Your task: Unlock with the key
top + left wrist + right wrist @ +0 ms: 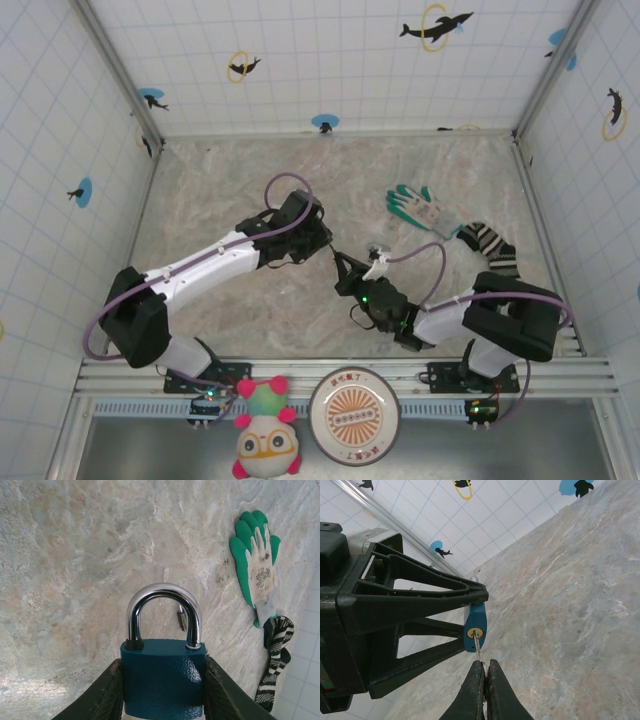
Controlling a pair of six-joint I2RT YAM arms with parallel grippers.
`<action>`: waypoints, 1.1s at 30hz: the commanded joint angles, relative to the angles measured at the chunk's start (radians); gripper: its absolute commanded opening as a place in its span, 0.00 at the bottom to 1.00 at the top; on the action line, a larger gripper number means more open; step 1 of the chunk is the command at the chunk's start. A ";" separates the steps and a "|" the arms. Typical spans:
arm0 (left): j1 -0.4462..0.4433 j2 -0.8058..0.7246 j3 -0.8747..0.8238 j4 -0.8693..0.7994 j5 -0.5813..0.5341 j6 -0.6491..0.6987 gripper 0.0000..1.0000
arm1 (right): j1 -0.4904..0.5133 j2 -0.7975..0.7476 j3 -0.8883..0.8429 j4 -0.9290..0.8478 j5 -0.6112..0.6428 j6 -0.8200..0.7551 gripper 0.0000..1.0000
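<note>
1. R jaws: pressed together, pinching the key (477,650) at its head end. The head is hidden between the pads, so just the thin silver blade sticks out.
2. Key lies dead ahead of the R jaws, long axis straight on from the fingers. Its tip meets the slot in the brass disc (471,631) on the lock's underside. Depth can't be told, but most of the blade is bare, so prob. barely in.
3. Padlock (162,670): squarish blue body w/ pebbly paint. The chrome shackle (163,592) is a smooth arch w/ both legs seated in the body, so it reads as not yet unlocked.
4. L jaws: part-spread, clamped on the body's two sides, keyway face turned to the R jaws.
5. Judgement: R arm is the one to act, pushing along that same axis and then twisting, while L only braces. Any tilt off-axis could jam or slip so small a blade.
6. Further out: green glove (255,555) w/ whitish knit back lies flat, a black-and-white striped sock (275,655) touching its cuff. Both are well apart from the lock, on a matte, marbled beige worktop (75,580).
</note>
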 commanded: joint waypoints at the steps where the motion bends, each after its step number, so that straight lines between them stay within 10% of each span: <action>1: -0.007 0.005 0.034 -0.012 -0.021 -0.016 0.24 | 0.007 0.018 0.047 0.070 0.010 0.023 0.00; 33: -0.007 -0.044 0.018 0.011 -0.056 -0.023 0.24 | 0.006 0.027 0.046 0.038 0.001 0.097 0.00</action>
